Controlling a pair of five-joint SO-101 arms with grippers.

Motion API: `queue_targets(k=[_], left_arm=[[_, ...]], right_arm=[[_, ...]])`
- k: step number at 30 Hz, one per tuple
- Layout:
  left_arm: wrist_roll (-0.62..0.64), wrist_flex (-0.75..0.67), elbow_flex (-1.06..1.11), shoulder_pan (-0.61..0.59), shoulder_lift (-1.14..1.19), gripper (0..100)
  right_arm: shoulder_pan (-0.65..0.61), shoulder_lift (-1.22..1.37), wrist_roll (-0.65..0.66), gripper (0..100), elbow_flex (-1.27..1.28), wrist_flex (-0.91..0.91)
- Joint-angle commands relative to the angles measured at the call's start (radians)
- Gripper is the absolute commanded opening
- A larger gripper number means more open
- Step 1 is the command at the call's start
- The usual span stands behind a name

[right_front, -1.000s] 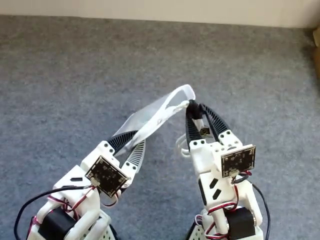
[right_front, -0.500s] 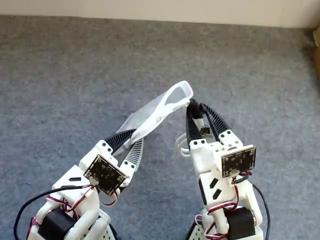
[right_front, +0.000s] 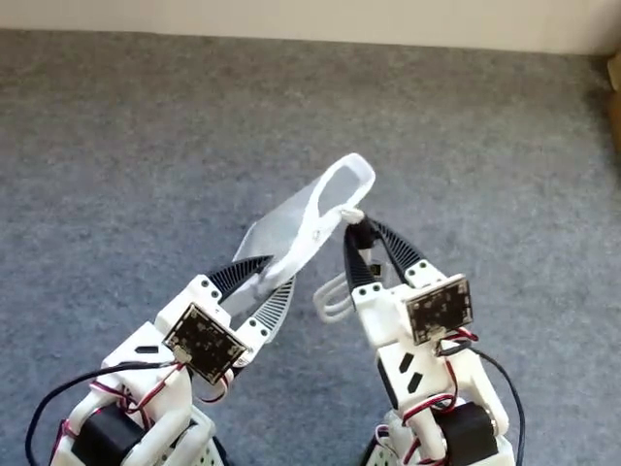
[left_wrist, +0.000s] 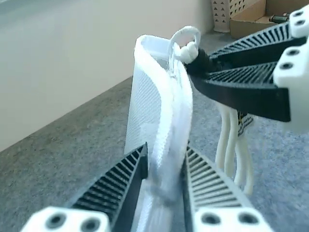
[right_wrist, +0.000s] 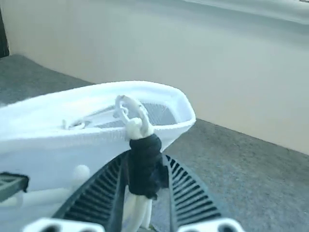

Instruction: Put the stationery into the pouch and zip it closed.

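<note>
One pouch, one cable bundle, one left hand, one right hand.

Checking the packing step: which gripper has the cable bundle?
The right gripper pinches the black tie of the white cable bundle; the left gripper is part open around the white pouch's body.

Soft, even daylight lit the grey carpeted table. It was brightest on the pale wall along the table's far edge. Shadows were faint and soft-edged, only slightly darkening the carpet close around the two arms at the near edge. From above, the white pouch stood out as the brightest thing. In the left wrist view it glowed almost blank white, and its fabric blurred close to the left gripper. In the right wrist view the pouch's near side washed out, and the cable bundle's black tie appeared as a dark, soft-edged lump.
</note>
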Motion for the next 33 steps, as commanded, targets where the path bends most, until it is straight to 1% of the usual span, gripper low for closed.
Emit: queue_targets(k=[1, 6, 12, 15, 20, 29, 33], left_arm=[[0.006, -0.080, -0.048, 0.022, -0.012, 12], [0.006, -0.118, -0.047, 0.028, -0.010, 12], [0.006, -0.118, -0.047, 0.028, -0.010, 12], [0.006, -0.118, -0.042, 0.030, -0.010, 9], [0.005, -0.118, -0.019, 0.030, -0.012, 0], [0.006, -0.109, -0.024, 0.021, -0.016, 1], [0.005, -0.018, -0.073, -0.012, -0.018, 1]], right_arm=[[-0.048, -0.002, 0.026, 0.5, -0.018, 0.015], [-0.088, -0.002, 0.048, 0.5, -0.018, 0.027], [-0.091, -0.002, 0.052, 0.5, -0.018, 0.027], [-0.091, -0.002, 0.052, 0.5, -0.018, 0.027], [-0.090, -0.002, 0.054, 0.5, -0.018, 0.027], [-0.084, -0.002, 0.054, 0.5, -0.018, 0.025], [-0.067, -0.002, 0.054, 0.5, -0.018, 0.021]])
